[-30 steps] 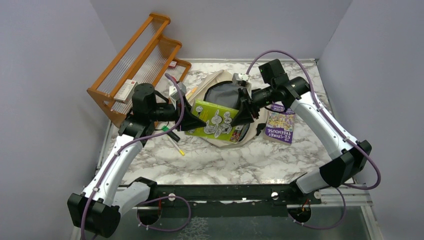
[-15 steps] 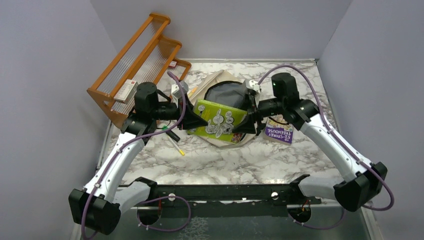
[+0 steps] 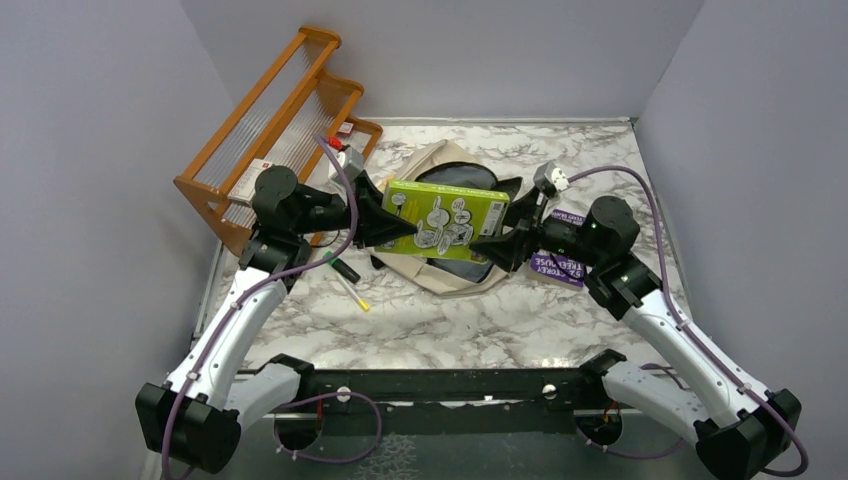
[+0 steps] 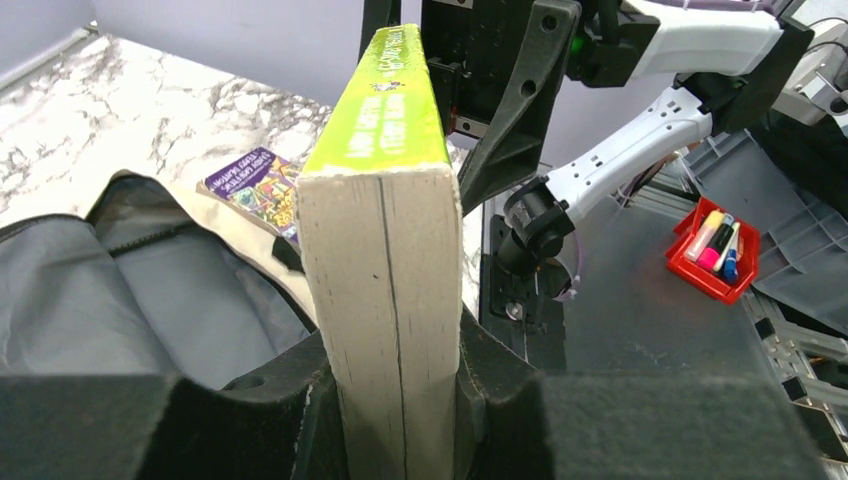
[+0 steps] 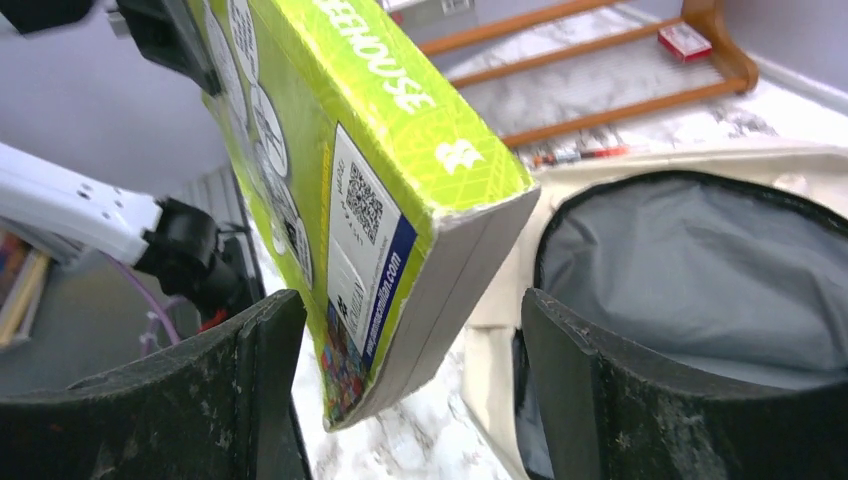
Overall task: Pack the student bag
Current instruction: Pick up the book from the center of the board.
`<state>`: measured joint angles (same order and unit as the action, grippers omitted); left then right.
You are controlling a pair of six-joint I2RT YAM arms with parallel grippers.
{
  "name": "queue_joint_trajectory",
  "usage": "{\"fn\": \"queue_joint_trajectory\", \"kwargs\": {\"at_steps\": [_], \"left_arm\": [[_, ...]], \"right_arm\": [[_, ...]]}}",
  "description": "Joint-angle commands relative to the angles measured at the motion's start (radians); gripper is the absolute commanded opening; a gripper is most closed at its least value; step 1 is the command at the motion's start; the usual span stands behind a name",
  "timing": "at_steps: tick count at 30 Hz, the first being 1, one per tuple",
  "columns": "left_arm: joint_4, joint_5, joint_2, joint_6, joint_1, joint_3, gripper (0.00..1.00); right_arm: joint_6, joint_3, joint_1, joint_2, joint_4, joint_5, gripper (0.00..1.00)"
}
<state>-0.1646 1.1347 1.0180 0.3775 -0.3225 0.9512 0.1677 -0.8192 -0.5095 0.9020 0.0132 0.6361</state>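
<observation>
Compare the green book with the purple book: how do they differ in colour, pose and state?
The green book is lime; the purple book is violet. The green book is held in the air over the student bag, clamped in the left gripper; the purple book lies flat on the table beside the bag, ungripped. Both are illustrated paperbacks.

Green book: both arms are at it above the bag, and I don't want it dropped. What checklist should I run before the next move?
1. Left fingers clamped on the green book: ok, they press both covers.
2. Right fingers gripping it: not ok, they are open and straddle its corner with gaps.
3. Bag mouth open: ok, the dark lining shows.
4. Book over the bag: ok in the top view.
5. Bag interior free: cannot tell, the book hides part.
</observation>
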Motion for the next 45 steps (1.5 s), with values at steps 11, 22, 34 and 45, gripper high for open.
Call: {"fn": "queue_joint_trajectory", "kwargs": {"at_steps": [11,22,34,45], "left_arm": [[-0.167,-0.007,-0.042,0.076,-0.018,0.065,0.00],[-0.206,-0.059,-0.036,0.091,-0.063,0.061,0.00],[-0.237,-0.200,-0.046,0.092,-0.064,-0.005,0.49],[-0.003,-0.400,-0.014,-0.107,-0.064,0.019,0.79]], "right_arm": [[0.402,0.092,-0.004,0.063,0.698,0.238,0.76],[0.466,0.102,-0.005,0.105,0.798,0.257,0.40],[0.409,0.087,-0.004,0.032,0.656,0.158,0.01],[0.294,-0.053,-0.004,-0.097,-0.041,-0.654,0.01]]}}
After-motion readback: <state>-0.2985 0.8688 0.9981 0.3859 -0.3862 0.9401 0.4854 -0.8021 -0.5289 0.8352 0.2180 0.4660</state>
